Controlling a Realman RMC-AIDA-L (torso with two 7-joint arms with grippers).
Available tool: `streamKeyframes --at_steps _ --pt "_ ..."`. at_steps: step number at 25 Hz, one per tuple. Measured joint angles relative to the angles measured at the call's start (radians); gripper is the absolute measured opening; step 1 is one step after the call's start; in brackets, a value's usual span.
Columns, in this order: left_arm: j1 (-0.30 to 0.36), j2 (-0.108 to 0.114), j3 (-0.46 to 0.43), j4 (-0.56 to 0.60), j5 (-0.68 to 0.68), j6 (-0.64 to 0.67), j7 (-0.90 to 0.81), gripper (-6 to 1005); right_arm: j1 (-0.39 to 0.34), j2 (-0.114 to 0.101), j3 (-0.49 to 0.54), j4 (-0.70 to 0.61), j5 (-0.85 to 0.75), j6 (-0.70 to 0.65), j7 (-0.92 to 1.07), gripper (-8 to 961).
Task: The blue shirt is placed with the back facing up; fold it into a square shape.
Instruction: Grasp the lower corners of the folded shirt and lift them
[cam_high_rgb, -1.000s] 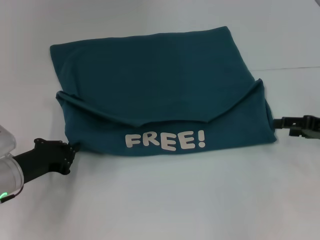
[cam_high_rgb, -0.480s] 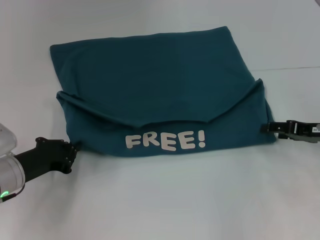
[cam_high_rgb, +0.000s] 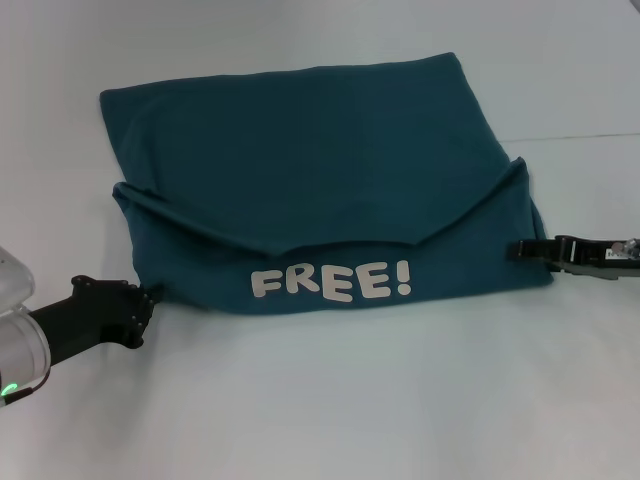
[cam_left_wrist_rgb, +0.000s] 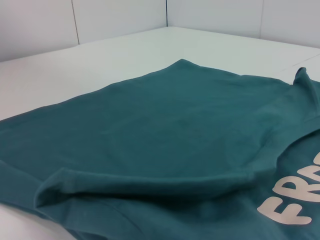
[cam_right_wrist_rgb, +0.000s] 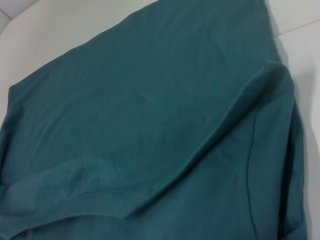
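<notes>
The right gripper has slid inward along the table over the last second and its tip now touches the right end of the blue shirt, at the near corner. The left gripper has stayed at the shirt's near left corner. Whether either pair of fingers is apart or closed on cloth I cannot tell; both tips meet the fabric edge. I judge this as both arms lining up on the two near corners for the next fold away from the robot.

The shirt lies in the middle of the table, already partly folded: the far part is folded toward the robot over the body, showing the white lettering FREE! right way up toward the robot. Its long axis runs left to right, parallel to the table's near edge
</notes>
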Motion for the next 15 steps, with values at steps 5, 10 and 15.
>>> streamKeyframes --at_steps 5,10,15 --pt "0.0 0.0 0.0 0.0 0.0 -0.001 0.0 3 0.006 0.001 -0.013 0.01 0.0 0.023 0.0 790" --pt "-0.003 0.0 0.0 0.0 0.0 -0.001 0.0 3 0.02 0.002 -0.033 0.03 0.0 0.045 0.0 764" --pt "-0.005 0.0 0.0 0.0 0.0 -0.001 0.0 4 0.021 0.003 -0.036 0.034 0.005 0.049 0.01 687"
